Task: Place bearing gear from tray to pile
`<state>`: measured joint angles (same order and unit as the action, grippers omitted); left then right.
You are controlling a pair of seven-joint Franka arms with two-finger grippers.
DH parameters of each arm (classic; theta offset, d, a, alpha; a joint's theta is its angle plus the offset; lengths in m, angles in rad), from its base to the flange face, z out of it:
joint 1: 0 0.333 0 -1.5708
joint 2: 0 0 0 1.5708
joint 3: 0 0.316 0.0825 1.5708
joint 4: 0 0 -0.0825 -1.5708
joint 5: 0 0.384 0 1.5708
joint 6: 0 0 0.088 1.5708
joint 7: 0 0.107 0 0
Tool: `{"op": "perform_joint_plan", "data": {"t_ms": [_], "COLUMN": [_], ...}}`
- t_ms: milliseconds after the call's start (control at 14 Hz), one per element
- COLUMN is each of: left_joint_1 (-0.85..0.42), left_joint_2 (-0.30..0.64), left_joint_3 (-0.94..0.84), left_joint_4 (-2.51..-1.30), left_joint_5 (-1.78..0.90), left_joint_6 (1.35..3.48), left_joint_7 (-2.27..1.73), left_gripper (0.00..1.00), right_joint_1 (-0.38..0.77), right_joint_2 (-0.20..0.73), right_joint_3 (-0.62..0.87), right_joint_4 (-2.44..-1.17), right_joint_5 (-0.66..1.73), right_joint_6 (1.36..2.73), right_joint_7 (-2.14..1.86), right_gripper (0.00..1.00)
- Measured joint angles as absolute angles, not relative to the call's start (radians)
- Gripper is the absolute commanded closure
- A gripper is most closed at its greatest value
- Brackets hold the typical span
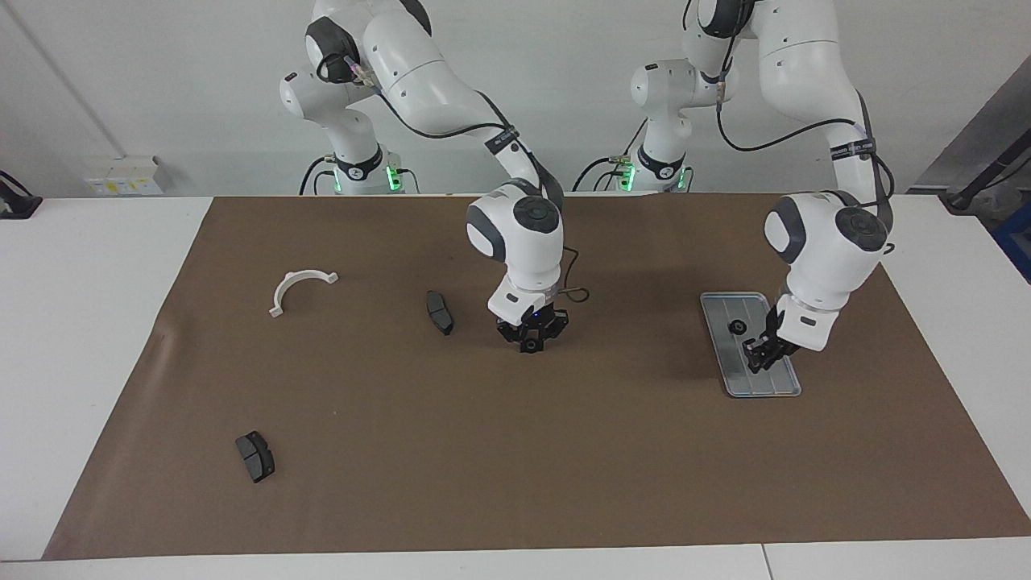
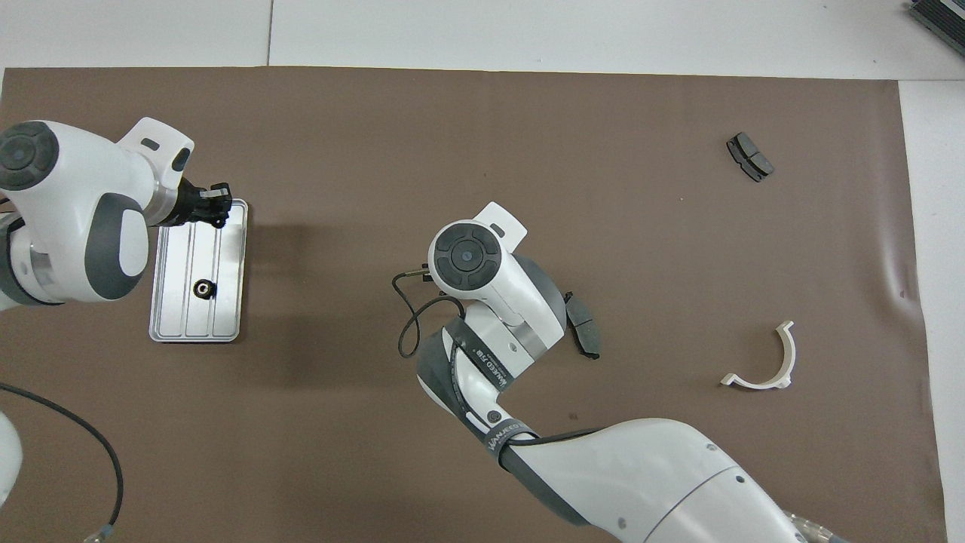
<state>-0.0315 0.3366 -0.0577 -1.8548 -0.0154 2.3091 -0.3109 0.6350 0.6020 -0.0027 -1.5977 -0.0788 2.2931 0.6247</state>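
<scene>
Facing view: right hand (image 1: 532,342), frame centre, closed round small black bearing gear (image 1: 532,348) low over the table (image 1: 403,451). Dark grey curved brake pad (image 1: 440,312) near; nothing between. Left hand (image 1: 757,356) pinched shut above ridged silver metal tray (image 1: 761,385); load unclear.

Overhead view: second black gear (image 2: 203,287) lies mid-tray.

Bearing gear (image 1: 737,327) in tray (image 1: 773,388); pile (image 1: 303,287) toward left arm's end.
</scene>
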Motion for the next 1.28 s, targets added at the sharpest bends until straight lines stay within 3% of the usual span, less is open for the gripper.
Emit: {"op": "perform_joint_plan", "data": {"t_ms": [285, 499, 712, 783, 855, 1068, 1282], "left_joint_1": [-0.244, -0.371, -0.463, -0.492, -0.518, -0.571, -0.516], "left_joint_2": [0.345, 0.345, 0.345, 0.345, 0.345, 0.345, 0.344], "left_joint_3": [-0.063, -0.063, -0.063, -0.063, -0.063, -0.062, -0.037], "left_joint_4": [-1.851, -1.849, -1.846, -1.846, -1.845, -1.845, -1.840], "left_joint_5": [-0.015, -0.015, -0.015, -0.015, -0.015, -0.015, -0.014], "left_joint_6": [2.306, 2.307, 2.332, 2.353, 2.371, 2.400, 2.394], "left_joint_7": [-0.554, -0.671, -0.728, -0.754, -0.783, -0.833, -0.822], "left_gripper": [0.92, 0.88, 0.51, 0.18, 0.00, 0.00, 0.00], "right_joint_1": [0.611, 0.506, 0.369, 0.320, 0.274, 0.141, 0.039], "right_joint_2": [0.582, 0.488, 0.382, 0.363, 0.356, 0.357, 0.362], "right_joint_3": [-0.015, -0.020, -0.021, -0.022, -0.022, -0.022, -0.021], "right_joint_4": [-1.586, -1.588, -1.617, -1.627, -1.634, -1.669, -1.769], "right_joint_5": [-0.079, -0.079, -0.079, -0.079, -0.079, -0.079, -0.022], "right_joint_6": [2.235, 2.142, 2.028, 2.011, 2.009, 2.020, 2.145], "right_joint_7": [0.598, 0.466, 0.275, 0.210, 0.152, 0.007, -0.114], "right_gripper": [1.00, 1.00, 1.00, 1.00, 1.00, 1.00, 1.00]}}
